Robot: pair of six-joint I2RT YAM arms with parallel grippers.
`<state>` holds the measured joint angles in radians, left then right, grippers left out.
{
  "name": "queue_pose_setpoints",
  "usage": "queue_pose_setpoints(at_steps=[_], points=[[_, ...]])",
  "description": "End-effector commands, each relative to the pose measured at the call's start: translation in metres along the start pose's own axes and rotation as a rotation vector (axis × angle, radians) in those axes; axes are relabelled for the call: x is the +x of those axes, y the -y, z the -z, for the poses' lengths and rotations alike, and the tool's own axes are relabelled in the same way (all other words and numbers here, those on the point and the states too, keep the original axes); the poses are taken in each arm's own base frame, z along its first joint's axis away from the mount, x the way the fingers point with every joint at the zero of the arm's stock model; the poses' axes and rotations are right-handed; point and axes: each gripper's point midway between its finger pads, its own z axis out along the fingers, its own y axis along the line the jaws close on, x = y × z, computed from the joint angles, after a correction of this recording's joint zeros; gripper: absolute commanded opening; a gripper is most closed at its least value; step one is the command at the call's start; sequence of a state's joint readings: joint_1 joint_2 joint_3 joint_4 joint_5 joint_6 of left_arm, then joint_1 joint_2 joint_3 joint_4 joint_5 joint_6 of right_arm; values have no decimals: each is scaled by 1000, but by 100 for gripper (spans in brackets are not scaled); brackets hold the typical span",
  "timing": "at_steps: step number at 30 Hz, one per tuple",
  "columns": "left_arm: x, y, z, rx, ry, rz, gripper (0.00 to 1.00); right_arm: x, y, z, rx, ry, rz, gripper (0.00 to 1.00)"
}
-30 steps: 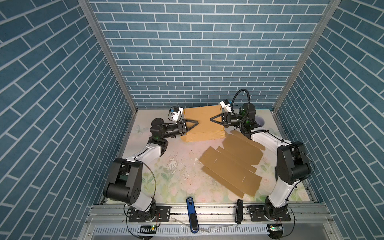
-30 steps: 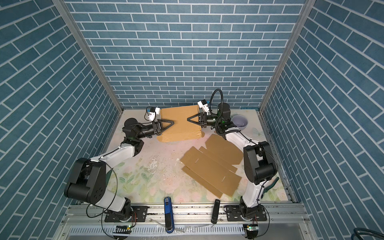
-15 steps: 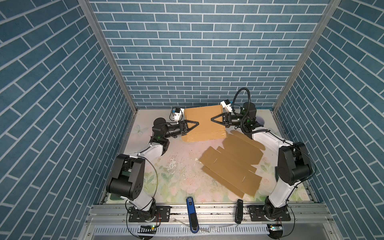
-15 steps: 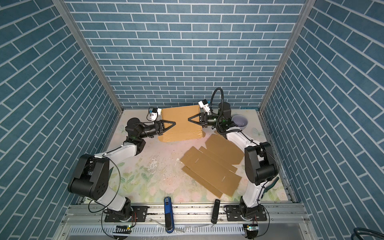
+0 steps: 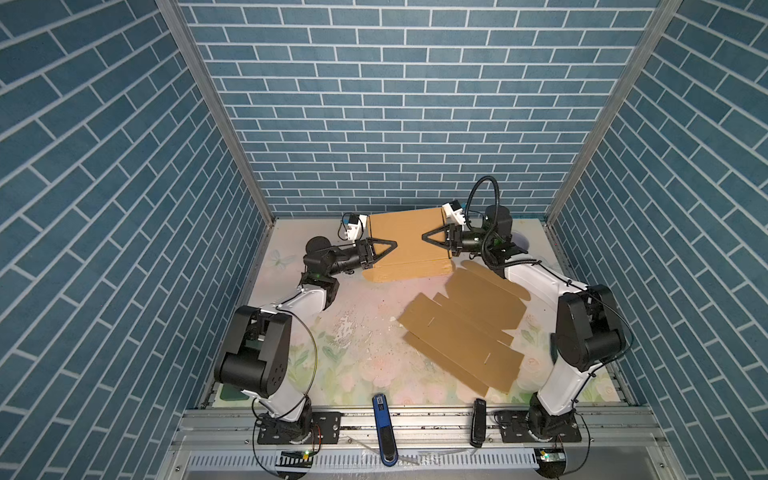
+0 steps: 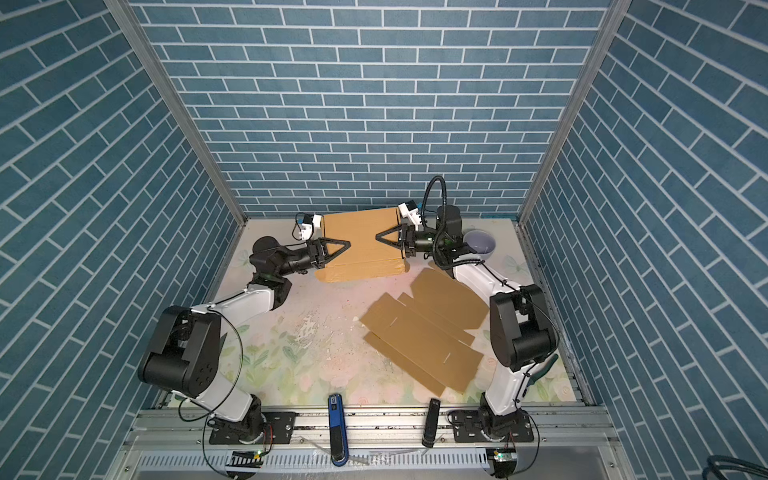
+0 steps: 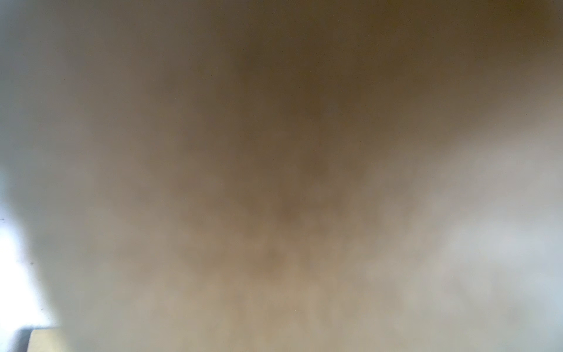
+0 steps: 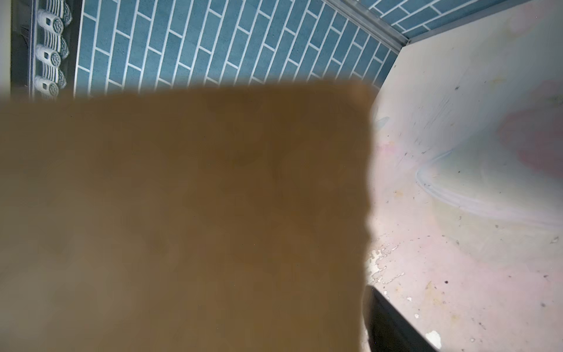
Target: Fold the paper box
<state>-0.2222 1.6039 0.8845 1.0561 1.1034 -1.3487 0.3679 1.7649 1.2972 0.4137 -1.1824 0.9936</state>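
Note:
The paper box (image 5: 409, 259) is a brown cardboard box, folded up, held in the air over the back middle of the table; it shows in both top views (image 6: 361, 259). My left gripper (image 5: 392, 244) reaches in from the left. Its upper finger lies on the box's top panel, shut on the box's left edge. My right gripper (image 5: 424, 237) reaches in from the right over the top panel. In the right wrist view the cardboard (image 8: 182, 213) fills most of the picture, and one dark finger (image 8: 393, 323) stands well to its side, open. Blurred cardboard (image 7: 281, 152) fills the left wrist view.
A spread of flat cardboard blanks (image 5: 465, 328) lies at the right front of the mat, under the right arm. A pale lavender bowl (image 6: 480, 243) sits at the back right corner. A blue tool (image 5: 382, 419) and a black one (image 5: 478, 419) rest on the front rail. Brick walls close three sides.
The left arm's wrist has shifted slightly toward the box. Both grippers stay over the box's top panel, and the box has not moved.

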Motion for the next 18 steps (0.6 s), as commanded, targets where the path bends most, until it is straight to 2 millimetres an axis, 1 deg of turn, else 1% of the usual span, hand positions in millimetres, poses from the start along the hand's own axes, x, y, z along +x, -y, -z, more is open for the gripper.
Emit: queue_pose_setpoints(at_steps=[1, 3, 7, 9, 11, 14, 18], points=[[-24, 14, 14, 41, 67, -59, 29, -9, -15, 23, 35, 63, 39, 82], [-29, 2, 21, 20, 87, -5, 28, -11, -23, 32, 55, 71, 59, 86], [-34, -17, 32, -6, 119, 99, 27, -8, -32, 49, 127, 76, 107, 91], [-34, -28, 38, -34, 130, 164, 26, -3, -32, 59, 213, 80, 151, 94], [-31, -38, 41, -68, 133, 228, 26, 2, -24, 69, 337, 75, 209, 97], [-26, -50, 45, -128, 146, 337, 25, 5, -7, 84, 506, 79, 295, 97], [-20, -62, 52, -228, 191, 490, 25, 12, 21, 97, 636, 71, 433, 97]])
